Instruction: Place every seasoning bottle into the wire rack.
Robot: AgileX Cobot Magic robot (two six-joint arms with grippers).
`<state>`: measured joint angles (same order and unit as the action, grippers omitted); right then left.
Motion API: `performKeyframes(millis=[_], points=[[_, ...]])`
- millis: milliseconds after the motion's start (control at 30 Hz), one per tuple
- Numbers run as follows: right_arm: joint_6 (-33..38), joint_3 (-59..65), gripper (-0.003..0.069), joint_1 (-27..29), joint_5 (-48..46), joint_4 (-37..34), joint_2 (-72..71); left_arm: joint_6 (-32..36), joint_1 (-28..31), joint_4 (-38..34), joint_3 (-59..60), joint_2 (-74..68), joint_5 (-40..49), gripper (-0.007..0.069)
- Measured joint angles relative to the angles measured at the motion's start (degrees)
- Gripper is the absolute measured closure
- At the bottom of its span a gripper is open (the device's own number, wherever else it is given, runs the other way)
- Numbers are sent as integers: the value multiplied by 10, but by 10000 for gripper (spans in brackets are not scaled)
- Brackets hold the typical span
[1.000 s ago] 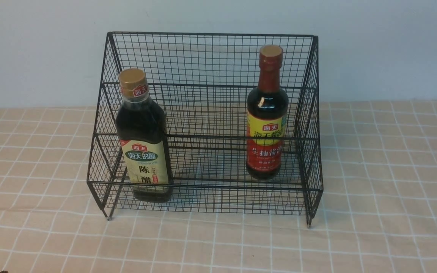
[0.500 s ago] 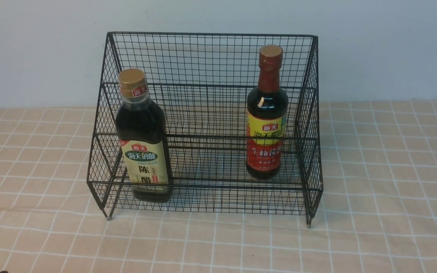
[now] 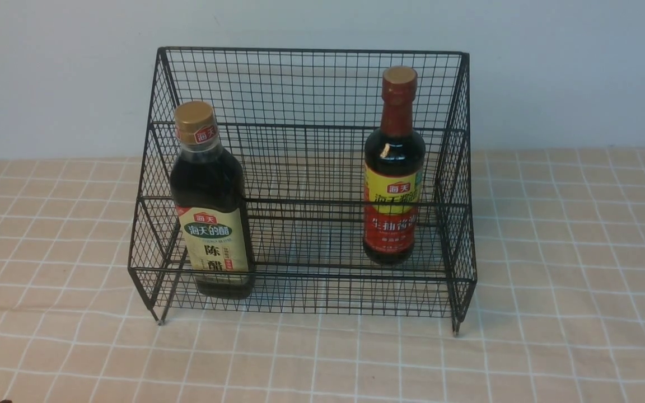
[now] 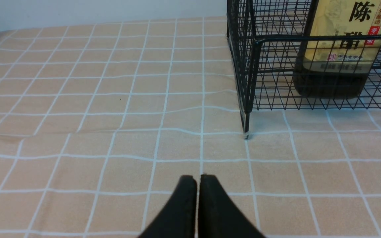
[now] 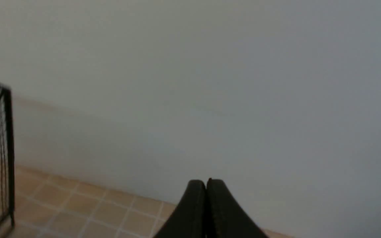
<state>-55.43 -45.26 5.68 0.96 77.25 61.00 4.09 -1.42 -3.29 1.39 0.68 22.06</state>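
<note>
The black wire rack (image 3: 305,89) stands mid-table. Inside it, on the lower tier at the left, the squarish gold-capped seasoning bottle (image 3: 210,207) stands upright. At the right, further back in the rack, the round long-necked red-capped bottle (image 3: 394,168) stands upright. Only the tip of my left gripper shows in the front view. In the left wrist view my left gripper (image 4: 197,180) is shut and empty over the cloth, short of the rack's front corner foot (image 4: 246,132), with the squarish bottle (image 4: 336,59) behind the mesh. My right gripper (image 5: 206,183) is shut and empty, facing the wall, a rack corner (image 5: 7,148) to one side.
A peach checked tablecloth (image 3: 580,280) covers the table. A pale wall (image 3: 580,67) rises right behind the rack. A small dark tip (image 3: 0,401) shows at the front view's lower left edge.
</note>
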Motion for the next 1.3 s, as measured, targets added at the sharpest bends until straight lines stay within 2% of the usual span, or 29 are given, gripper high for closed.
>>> performKeyframes(millis=[67,100,167,200,233,300,367,500,667,767,800,833,933,967,1000,1033,1067,1133,1167,1300], points=[[61,10,669,0,16,134,0,0,0,0,0,0,0,631],[74,9,669,0,18,143,0,0,0,0,0,0,0,631],[175,10,669,-1,15,205,0,0,0,0,0,0,0,631],[193,10,669,-1,11,207,0,0,0,0,0,0,0,631],[245,10,669,-1,-6,217,0,0,0,0,0,0,0,631],[283,10,669,-1,-21,215,0,0,0,0,0,0,0,631],[290,11,669,-1,-25,205,0,0,0,0,0,0,0,631],[260,31,669,-1,-30,179,0,0,0,0,0,0,0,631],[195,69,669,-1,-41,151,0,0,0,0,0,0,0,631],[59,90,669,-1,-38,80,0,0,0,0,0,0,0,631],[42,91,669,-1,-35,71,0,0,0,0,0,0,0,631],[-21,93,669,-1,-23,32,0,0,0,0,0,0,0,631],[-158,94,669,-1,33,-18,0,0,0,0,0,0,0,631],[-179,94,669,-1,44,-19,0,0,0,0,0,0,0,631],[-252,94,669,-1,87,-27,0,0,0,0,0,0,0,631],[-282,94,669,-1,108,-27,0,0,0,0,0,0,0,631],[-356,94,669,-1,170,-20,0,0,0,0,0,0,0,631],[-387,94,669,-1,207,-6,0,0,0,0,0,0,0,631],[-405,94,669,-1,248,27,0,0,0,0,0,0,0,631],[-407,94,669,-1,301,95,0,0,0,0,0,0,0,631]])
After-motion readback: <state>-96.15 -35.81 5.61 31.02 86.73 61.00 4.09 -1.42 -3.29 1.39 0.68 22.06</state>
